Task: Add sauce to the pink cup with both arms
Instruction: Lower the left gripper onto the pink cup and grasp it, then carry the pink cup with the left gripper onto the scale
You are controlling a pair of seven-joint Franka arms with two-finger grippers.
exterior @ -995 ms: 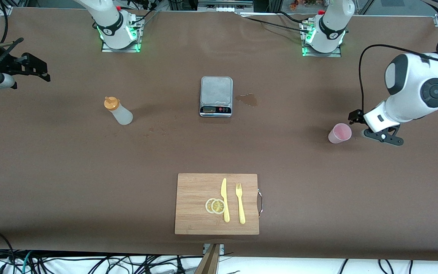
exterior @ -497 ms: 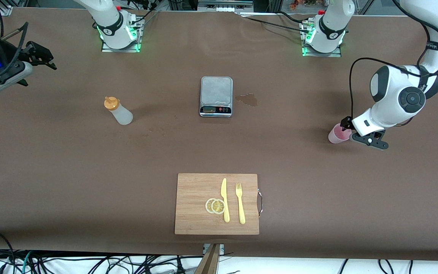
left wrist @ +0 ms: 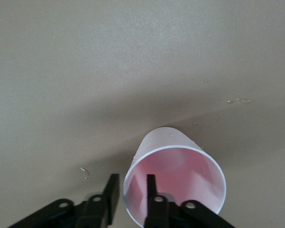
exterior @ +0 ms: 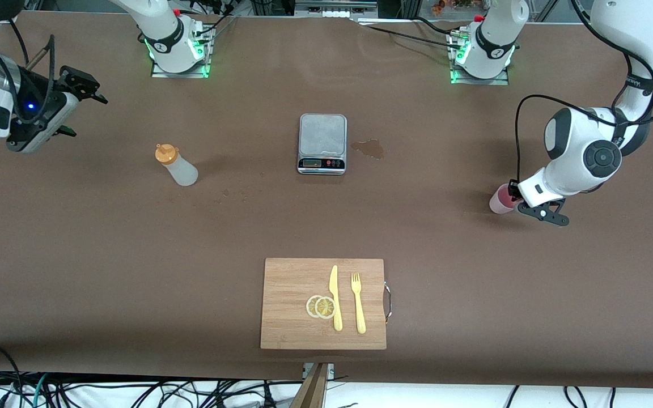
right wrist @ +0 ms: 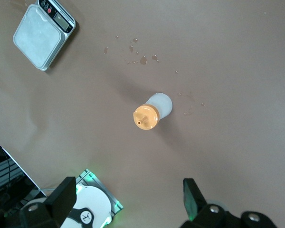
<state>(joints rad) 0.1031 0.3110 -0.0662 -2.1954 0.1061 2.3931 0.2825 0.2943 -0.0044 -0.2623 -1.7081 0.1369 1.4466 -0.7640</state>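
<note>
The pink cup (exterior: 499,199) stands upright toward the left arm's end of the table. My left gripper (exterior: 509,195) is down at its rim, closing on the wall. In the left wrist view one finger (left wrist: 151,190) is inside the pink cup (left wrist: 175,175) and the other is just outside it, with the left gripper (left wrist: 132,180) straddling the wall. The sauce (exterior: 175,165), a whitish bottle with an orange cap, stands alone toward the right arm's end. My right gripper (exterior: 89,116) hangs open over the table, apart from the bottle. In the right wrist view the sauce (right wrist: 152,111) lies ahead of the right gripper (right wrist: 128,185).
A grey kitchen scale (exterior: 322,143) sits mid-table, with a small wet patch (exterior: 369,148) beside it. Nearer the front camera lies a wooden cutting board (exterior: 292,306) carrying a yellow knife (exterior: 335,297), a fork (exterior: 357,303) and lemon slices (exterior: 321,306).
My left gripper came down from above the cup onto its rim, and its fingers closed in around the wall. My right gripper swung in from the table's end toward the sauce bottle.
</note>
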